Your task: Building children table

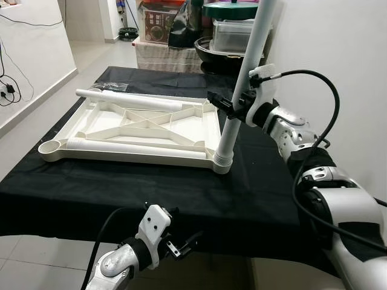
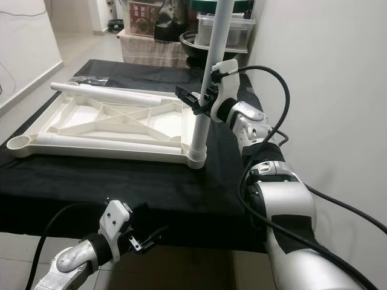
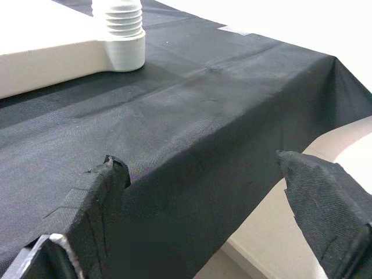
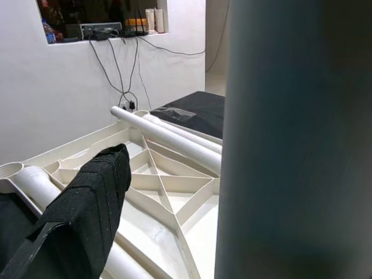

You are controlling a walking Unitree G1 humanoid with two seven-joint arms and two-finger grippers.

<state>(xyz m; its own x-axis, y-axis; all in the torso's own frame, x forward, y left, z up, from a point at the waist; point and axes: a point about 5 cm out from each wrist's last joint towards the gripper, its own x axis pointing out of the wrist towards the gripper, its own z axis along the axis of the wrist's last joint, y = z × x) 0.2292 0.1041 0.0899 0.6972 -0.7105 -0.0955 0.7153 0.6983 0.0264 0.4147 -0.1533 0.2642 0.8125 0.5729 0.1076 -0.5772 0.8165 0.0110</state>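
Nearest the camera, the left gripper hangs low in front of the near edge of the black cloth, its 2 fingers spread wide and holding nothing. On the cloth lies the white tabletop, turned upside down so its ribbed underside faces up. 3 loose legs lie on it: 1 along the near edge and 2 along the far edge. A fourth leg stands upright in the corner socket at the near right, with its threaded end seated there. The right gripper is at this upright leg about halfway up; from the head views it seems to have the leg between its fingers, and the right wrist view shows 1 finger beside the leg, but I cannot tell whether the jaws are actually pressing on it. The step in hand looks like screwing or steadying this first leg. The risk I see is the leg going in crooked: if the gripper pushes sideways rather than straight down, the thread could jam or the leg could tip out. The light tabletop might also slide on the cloth, since nothing holds it down. The empty socket at the near left corner is not yet fitted.
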